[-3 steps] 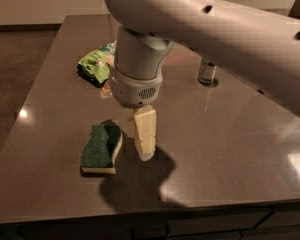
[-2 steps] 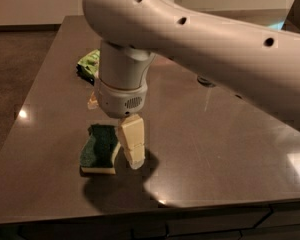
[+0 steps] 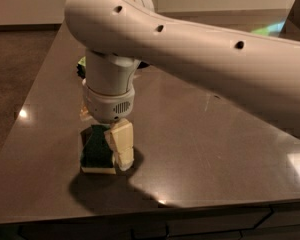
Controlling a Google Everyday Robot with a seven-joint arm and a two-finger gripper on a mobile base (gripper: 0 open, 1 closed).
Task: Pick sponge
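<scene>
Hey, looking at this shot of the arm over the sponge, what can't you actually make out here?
All in the camera view, the only one:
- Sponge: its far end and right side are hidden by the end effector, which is down right over it on the table.
- Green thing farther back: only a sliver shows behind the wrist, so it cannot be identified.
- Dark object at top right: cut off by the picture's edge.
</scene>
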